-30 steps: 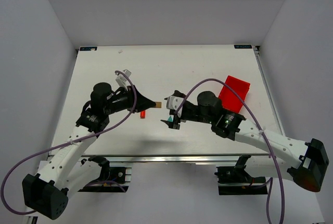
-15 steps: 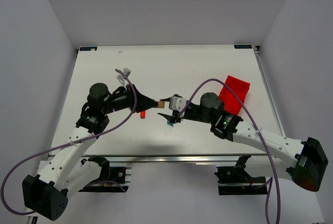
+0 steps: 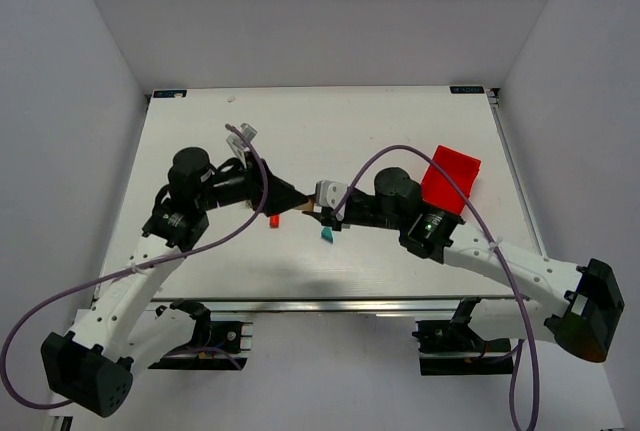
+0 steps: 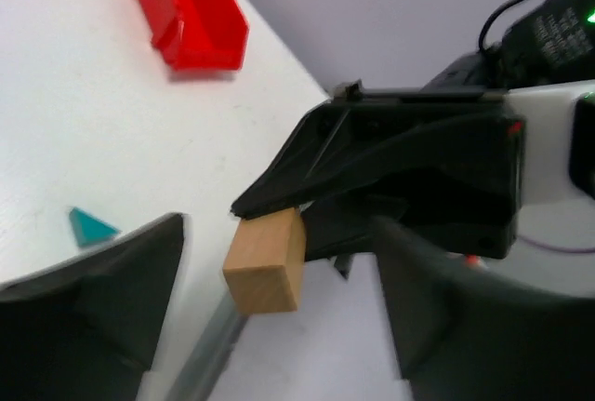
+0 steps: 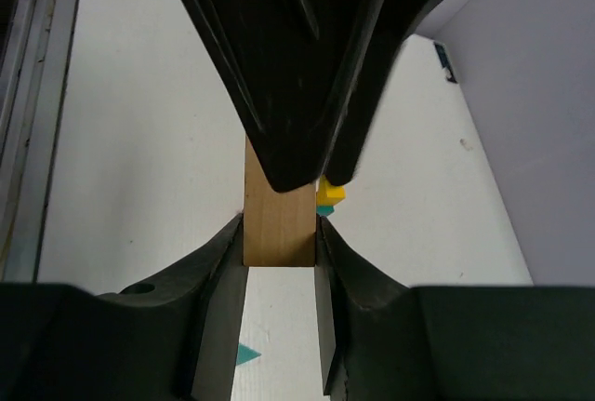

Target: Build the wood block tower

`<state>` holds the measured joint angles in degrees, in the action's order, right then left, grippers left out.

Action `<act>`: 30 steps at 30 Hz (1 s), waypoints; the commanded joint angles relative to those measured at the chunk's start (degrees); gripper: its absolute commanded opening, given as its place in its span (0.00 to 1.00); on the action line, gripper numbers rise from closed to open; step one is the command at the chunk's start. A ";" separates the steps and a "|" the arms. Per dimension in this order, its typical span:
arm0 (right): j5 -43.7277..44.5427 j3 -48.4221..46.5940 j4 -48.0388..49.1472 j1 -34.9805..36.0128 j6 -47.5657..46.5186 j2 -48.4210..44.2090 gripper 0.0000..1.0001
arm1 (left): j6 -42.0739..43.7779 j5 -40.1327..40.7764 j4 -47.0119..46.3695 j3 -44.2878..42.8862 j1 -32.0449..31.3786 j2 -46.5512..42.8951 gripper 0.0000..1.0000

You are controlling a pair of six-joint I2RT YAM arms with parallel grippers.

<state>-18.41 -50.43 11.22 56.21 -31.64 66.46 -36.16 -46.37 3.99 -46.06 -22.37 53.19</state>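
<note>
The plain tan cube [image 5: 279, 220] hangs above the table, and my right gripper [image 5: 279, 238] is shut on it, one pad on each side. In the left wrist view the tan cube [image 4: 265, 261] sits in the right gripper's black fingers [image 4: 307, 178]. My left gripper [image 4: 279, 243] is open around it, both fingers well apart from the wood. Seen from above, the two grippers meet at the tan cube [image 3: 307, 207]. A red block [image 3: 274, 220] and a teal triangle [image 3: 327, 235] lie on the table below. A yellow block [image 5: 330, 193] sits on a teal one [image 5: 323, 208] further off.
A red plastic bin [image 3: 450, 179] stands at the right of the white table [image 3: 380, 121], close behind the right arm. Purple cables loop over both arms. The table's near edge rail [image 3: 300, 303] runs just below the grippers.
The right gripper moved left to the tan cube and closed on it. The left gripper, shut on the cube before, has opened wide and let it go.
</note>
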 commanded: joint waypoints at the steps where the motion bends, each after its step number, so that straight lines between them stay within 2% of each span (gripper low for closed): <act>1: 1.01 -5.71 -7.42 -0.92 2.63 0.16 0.00 | 15.73 1.98 8.81 -10.34 -0.22 -0.72 0.98; 3: 1.54 -7.83 -14.08 -1.71 4.64 1.22 0.01 | 25.04 2.94 11.91 -15.52 0.83 -0.98 0.98; 4: 0.58 -10.36 -16.73 -1.97 5.18 1.83 0.01 | 26.74 5.13 12.18 -17.11 0.66 -1.16 0.98; 5: 0.40 -12.73 -20.59 -2.50 6.49 3.66 0.01 | 30.24 7.67 9.05 -18.61 -0.47 -1.16 0.98; 6: 0.40 -12.76 -22.63 -2.68 7.46 3.68 0.01 | 32.62 7.70 7.98 -19.41 -0.31 -0.72 0.98; 7: -1.34 -14.15 -25.09 -3.03 7.55 4.55 0.01 | 35.17 3.17 8.66 -21.33 0.04 0.24 0.98; 8: -1.71 -17.04 -27.29 -3.38 7.99 5.95 0.01 | 42.77 2.43 11.54 -24.39 -0.21 1.81 0.98; 9: -2.15 -18.54 -31.40 -3.82 8.34 6.57 0.01 | 46.06 -0.53 18.44 -31.39 -0.30 5.92 0.98; 12: -4.43 -21.98 -34.07 -5.05 8.61 8.25 0.04 | 58.37 -1.79 32.25 -40.57 -0.39 13.23 0.98; 14: -4.70 -24.95 -36.53 -5.66 8.17 9.65 0.05 | 63.99 -0.48 37.13 -47.34 -0.39 20.50 0.95; 16: -3.74 -27.16 -38.63 -6.63 7.30 10.53 0.05 | 69.35 -3.01 43.97 -51.30 -0.57 24.75 0.90; 17: -2.95 -29.26 -40.39 -7.42 6.16 11.49 0.05 | 76.61 -6.42 50.52 -54.71 -0.57 27.90 0.88; 19: -2.59 -31.38 -42.42 -8.13 5.45 12.99 0.04 | 82.46 -6.37 55.06 -56.15 -0.66 29.34 0.87; 22: -5.48 -35.34 -45.50 -9.62 4.13 15.27 0.04 | 87.21 -3.73 57.26 -51.95 -0.92 28.73 0.88; 24: -7.07 -36.75 -46.64 -10.41 3.25 16.42 0.08 | 92.48 -4.77 59.45 -48.60 -1.27 27.68 0.88; 30: -8.04 -44.83 -52.79 -11.73 1.49 23.45 0.08 | 96.89 -7.42 59.38 -46.84 -2.06 26.44 0.84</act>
<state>-24.36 -90.61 -37.69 44.99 -28.56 88.05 54.59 -50.28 61.14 -92.82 -23.83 83.22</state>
